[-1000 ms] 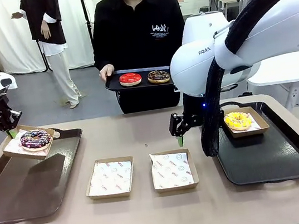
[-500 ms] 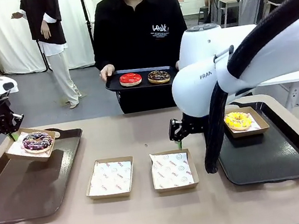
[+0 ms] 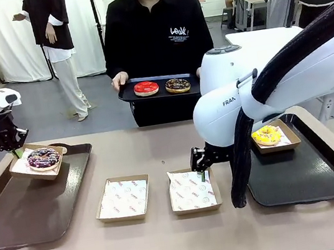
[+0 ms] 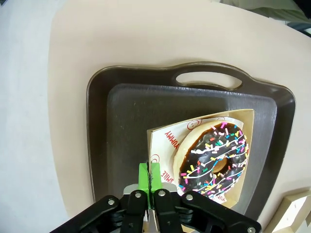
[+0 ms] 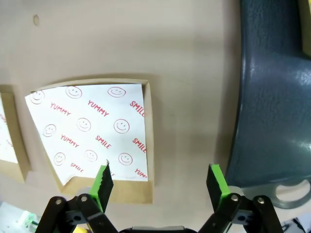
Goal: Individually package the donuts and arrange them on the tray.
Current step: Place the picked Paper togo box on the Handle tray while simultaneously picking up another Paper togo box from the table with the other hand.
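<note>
In the front view, the left gripper (image 3: 14,151) is seen clenched on the far-left corner of a cardboard box (image 3: 33,173) in which the purple sprinkled donut (image 3: 43,158) lies; the box is held tilted over the far end of the left tray (image 3: 17,216), and whether its base touches cannot be told. The right gripper (image 3: 202,170) hangs with fingers spread and nothing between them at the far right corner of an empty lined box (image 3: 193,191); the yellow donut (image 3: 266,135) is already boxed on the right tray (image 3: 314,184); the red donut (image 3: 146,88) and chocolate donut (image 3: 177,85) wait on a small tray (image 3: 126,95) held by the person (image 3: 153,33). The set-down is judged best done by levelling the box, lowering it until flat, and only then releasing, lest the donut slide.

In the left wrist view, what the front view hides is given: the green pads (image 4: 144,174) are pinched on box wall and paper liner (image 4: 165,141) together, and free tray floor lies beneath.

In the right wrist view, one finger is shown over the corner of the printed sheet (image 5: 87,126) and the other over bare table (image 5: 184,73) beside the tray; height above the box is better judged from the front.
</note>
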Tool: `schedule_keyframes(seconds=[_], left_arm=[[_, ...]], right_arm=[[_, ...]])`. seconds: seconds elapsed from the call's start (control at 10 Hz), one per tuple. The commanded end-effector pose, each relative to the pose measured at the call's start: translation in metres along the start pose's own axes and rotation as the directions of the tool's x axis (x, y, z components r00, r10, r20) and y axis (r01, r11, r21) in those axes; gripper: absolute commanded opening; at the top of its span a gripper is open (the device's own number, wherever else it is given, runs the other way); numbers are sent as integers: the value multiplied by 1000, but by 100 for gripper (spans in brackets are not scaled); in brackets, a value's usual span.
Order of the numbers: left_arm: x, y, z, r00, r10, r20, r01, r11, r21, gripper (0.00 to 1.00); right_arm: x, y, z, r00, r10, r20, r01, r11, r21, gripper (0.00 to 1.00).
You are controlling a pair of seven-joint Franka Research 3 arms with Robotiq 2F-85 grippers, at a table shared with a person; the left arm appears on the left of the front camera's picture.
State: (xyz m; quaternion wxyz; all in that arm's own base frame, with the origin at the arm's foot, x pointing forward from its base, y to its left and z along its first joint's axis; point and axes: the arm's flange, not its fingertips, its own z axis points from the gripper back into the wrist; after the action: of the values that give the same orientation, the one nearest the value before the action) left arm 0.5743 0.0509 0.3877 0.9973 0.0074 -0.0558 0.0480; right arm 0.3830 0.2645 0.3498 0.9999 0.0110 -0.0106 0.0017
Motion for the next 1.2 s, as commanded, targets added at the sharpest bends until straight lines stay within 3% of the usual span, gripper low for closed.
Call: schedule_keyframes(seconds=[0.0,1.1], left_arm=[[12,-1,-4,999,-47,4,47,999,-7,1],[26,-10,-7,996,-89,13,88,996,24,1]], right_arm=[[0,-5,-8,1000,23,11,-23,999,42,100],[9,-11,-32,998,62,-3,-62,996,60,100]])
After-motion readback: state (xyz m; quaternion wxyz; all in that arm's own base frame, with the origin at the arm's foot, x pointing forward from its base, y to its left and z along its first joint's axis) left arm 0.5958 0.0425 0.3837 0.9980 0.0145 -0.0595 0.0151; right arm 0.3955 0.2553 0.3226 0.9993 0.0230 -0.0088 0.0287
